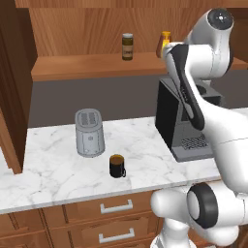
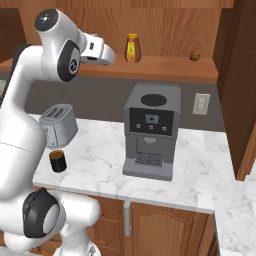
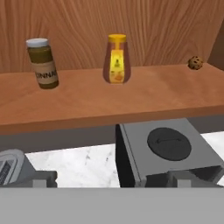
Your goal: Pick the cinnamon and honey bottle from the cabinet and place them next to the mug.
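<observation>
The cabinet (image 1: 87, 29) fills the top of the left base view, its wooden shelf (image 1: 92, 68) running across the upper part of the frame. Below it the marble counter (image 1: 48, 164) spans the middle, with drawer fronts along the bottom edge.

The white arm (image 1: 223, 131) rises from the lower right of the left base view, and reaches up and leftward to the wrist in the upper right corner, so its forearm crosses in front of the coffee machine (image 1: 174, 126). In the right base view the arm climbs the left side and the hand points right at shelf height in the upper left. The gripper (image 3: 113, 181) shows at the bottom of the hand view, its two light grey tips spread wide apart, holding nothing and touching nothing.

The coffee machine stands at the centre right of the left base view. The toaster (image 1: 89, 132) sits left of centre on the counter. The mug (image 1: 116, 165) stands just below and right of the toaster, near the counter's front edge.

On the shelf the honey bottle (image 3: 117, 59) stands upright at upper centre of the hand view, and the cinnamon (image 3: 42, 63) stands upright at upper left, well apart from it. A small round cookie (image 3: 195, 62) lies at the shelf's right end.
</observation>
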### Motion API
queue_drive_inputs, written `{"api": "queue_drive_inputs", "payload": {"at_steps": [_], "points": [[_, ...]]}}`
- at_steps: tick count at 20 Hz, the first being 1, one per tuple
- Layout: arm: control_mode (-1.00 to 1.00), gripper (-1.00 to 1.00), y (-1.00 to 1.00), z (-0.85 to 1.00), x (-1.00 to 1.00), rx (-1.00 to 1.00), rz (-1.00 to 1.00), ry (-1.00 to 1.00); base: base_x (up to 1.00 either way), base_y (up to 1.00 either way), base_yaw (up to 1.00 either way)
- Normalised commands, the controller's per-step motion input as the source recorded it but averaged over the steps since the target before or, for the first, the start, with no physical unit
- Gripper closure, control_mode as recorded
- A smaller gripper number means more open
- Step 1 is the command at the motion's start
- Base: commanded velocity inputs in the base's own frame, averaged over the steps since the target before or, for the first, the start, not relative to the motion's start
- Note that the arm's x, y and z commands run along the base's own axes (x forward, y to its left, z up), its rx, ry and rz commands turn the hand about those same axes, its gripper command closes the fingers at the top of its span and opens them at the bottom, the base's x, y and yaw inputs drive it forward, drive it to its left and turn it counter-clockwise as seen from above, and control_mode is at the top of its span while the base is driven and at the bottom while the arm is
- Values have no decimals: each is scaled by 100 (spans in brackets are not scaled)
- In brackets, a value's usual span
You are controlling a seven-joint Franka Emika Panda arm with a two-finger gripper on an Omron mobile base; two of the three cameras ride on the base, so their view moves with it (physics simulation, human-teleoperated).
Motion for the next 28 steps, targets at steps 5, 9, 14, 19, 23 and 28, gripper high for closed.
{"api": "queue_drive_inputs", "payload": {"at_steps": [5, 9, 14, 19, 23, 28], "points": [[-100, -100, -47, 0, 62, 0, 0, -3, 0, 0, 0], [-100, -100, -31, 1, 56, 1, 0, -4, 0, 0, 0], [-100, -100, -4, 0, 46, 1, 0, 0, 0, 0, 0], [-100, -100, 0, 0, 35, 0, 0, 0, 0, 0, 0], [-100, -100, 0, 0, 30, 0, 0, 0, 0, 0, 0], [-100, -100, 0, 0, 34, 0, 0, 0, 0, 0, 0]]}}
